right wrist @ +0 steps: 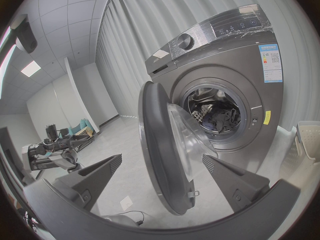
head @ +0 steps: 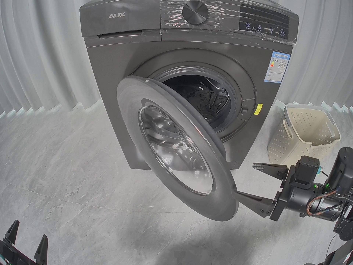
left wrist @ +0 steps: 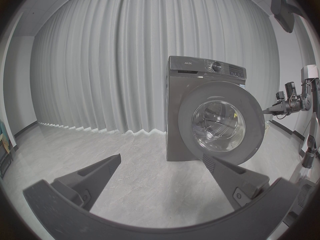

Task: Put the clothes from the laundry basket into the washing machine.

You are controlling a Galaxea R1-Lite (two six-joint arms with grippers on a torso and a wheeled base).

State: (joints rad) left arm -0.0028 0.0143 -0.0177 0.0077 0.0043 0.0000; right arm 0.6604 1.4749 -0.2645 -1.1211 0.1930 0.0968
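Glossy marbled floor [head: 73, 173], pleated curtain [head: 36, 48]; round glass-centred grey door [head: 176, 148], rim at spread right jaws' tips; left jaws spread, empty.

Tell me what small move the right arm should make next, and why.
Probably nudge the door toward shut with the right gripper. Dark clothes already lie in the washing machine, the laundry basket looks empty as far as its inside shows, and the open gripper sits right at the swung-out door's free edge.
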